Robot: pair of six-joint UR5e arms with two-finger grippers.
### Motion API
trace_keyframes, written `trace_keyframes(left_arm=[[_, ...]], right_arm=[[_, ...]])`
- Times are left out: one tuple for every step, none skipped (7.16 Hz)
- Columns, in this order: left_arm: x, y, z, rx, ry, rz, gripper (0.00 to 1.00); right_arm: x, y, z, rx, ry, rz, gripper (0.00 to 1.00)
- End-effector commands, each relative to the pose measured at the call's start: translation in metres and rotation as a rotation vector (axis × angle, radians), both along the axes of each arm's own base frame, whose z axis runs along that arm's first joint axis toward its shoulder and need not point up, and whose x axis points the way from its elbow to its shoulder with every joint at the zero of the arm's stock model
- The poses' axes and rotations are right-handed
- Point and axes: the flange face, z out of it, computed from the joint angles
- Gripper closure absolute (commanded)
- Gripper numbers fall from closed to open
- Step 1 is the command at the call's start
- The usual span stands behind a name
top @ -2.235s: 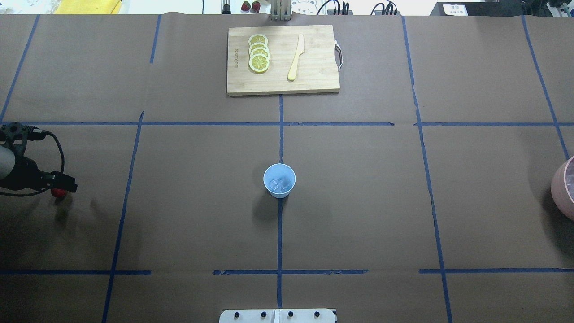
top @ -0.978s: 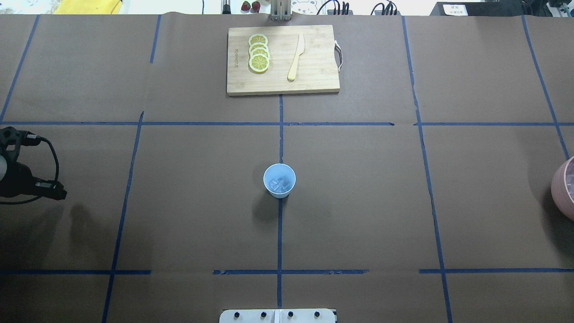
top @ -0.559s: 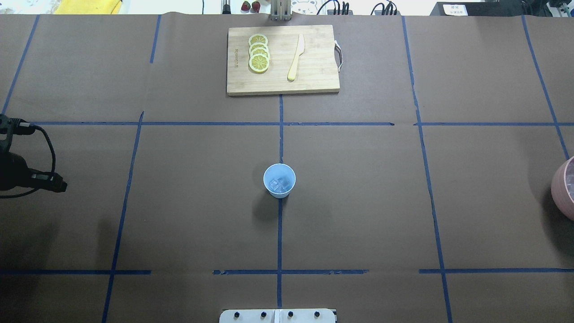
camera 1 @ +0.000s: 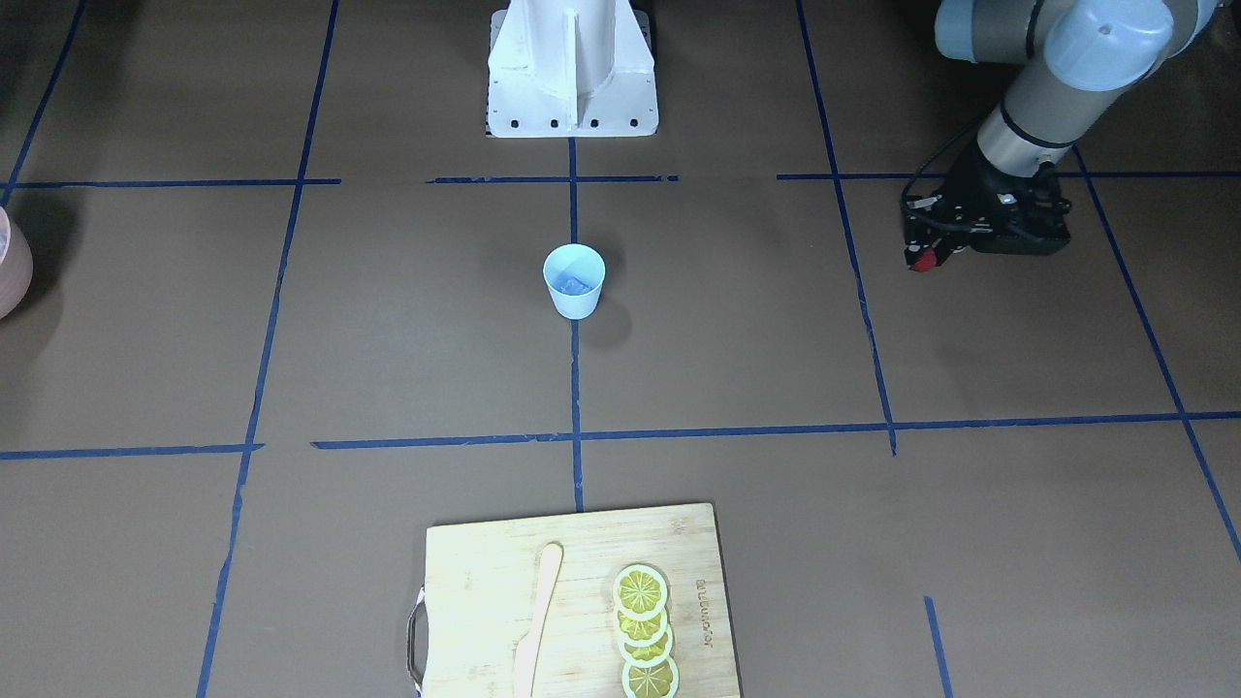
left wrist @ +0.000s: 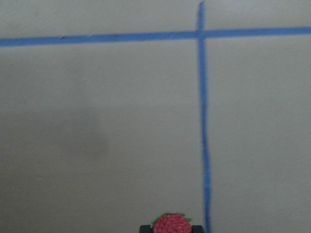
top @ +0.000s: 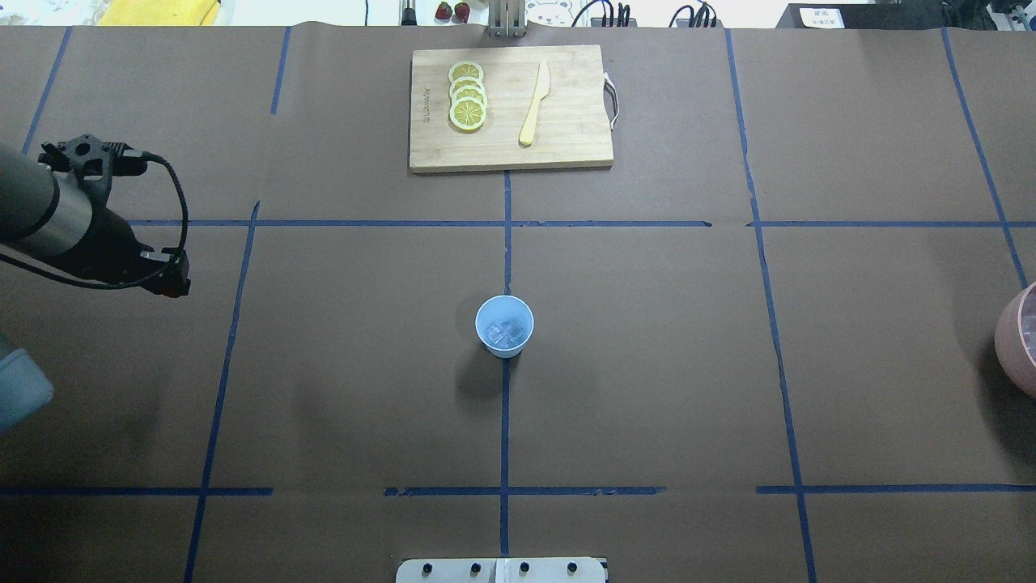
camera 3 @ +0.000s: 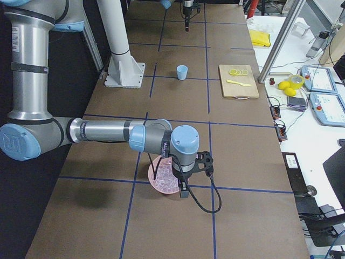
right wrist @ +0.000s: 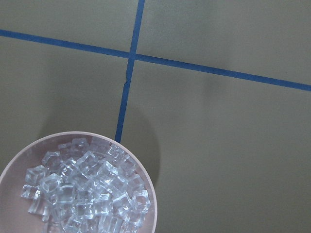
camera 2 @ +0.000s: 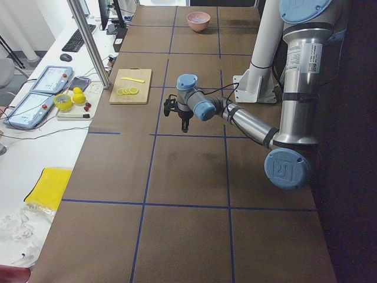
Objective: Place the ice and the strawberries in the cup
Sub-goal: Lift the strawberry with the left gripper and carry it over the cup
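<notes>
The pale blue cup [top: 504, 325] stands upright at the table's centre, on a blue tape line, and also shows in the front view [camera 1: 574, 281]. A few pale ice lumps [top: 506, 332] lie in it. My left gripper [top: 173, 283] is shut on the small red strawberry [camera 1: 922, 260], held above the table well to the cup's left. The left wrist view shows the strawberry [left wrist: 171, 224] between the fingertips. My right gripper [camera 3: 183, 190] hangs over the pink bowl; I cannot tell whether it is open or shut.
The pink bowl [right wrist: 80, 134], full of ice cubes [right wrist: 82, 194], sits at the table's right edge [top: 1016, 340]. A wooden cutting board [top: 566, 121] at the far centre holds lemon slices [top: 468, 97] and a wooden knife [top: 534, 104].
My left gripper, now holding the strawberry, has moved away from the robot and to the right, further into the overhead view. The cup and bowl have not moved.
</notes>
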Motion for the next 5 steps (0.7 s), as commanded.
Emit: trace_keyframes(left_arm=[[0.064, 0.001, -0.071, -0.075, 0.023, -0.013, 1.0], [0.1, 0.007, -0.097, -0.117, 0.043, -0.034, 1.0], [0.144, 0.005, -0.131, -0.134, 0.054, -0.062, 1.0], [0.175, 0.002, -0.149, -0.155, 0.052, -0.074, 1.0], [0.185, -0.004, -0.159, -0.157, 0.051, -0.091, 1.0]], right_arm=[[-0.001, 0.002, -0.002, 0.002, -0.001, 0.0, 0.01], [-0.001, 0.002, -0.002, 0.002, -0.001, 0.0, 0.01], [-0.001, 0.002, -0.002, 0.002, -0.001, 0.0, 0.01], [-0.001, 0.004, 0.0, -0.003, -0.001, 0.0, 0.01], [-0.001, 0.005, 0.001, -0.004, -0.002, 0.0, 0.01]])
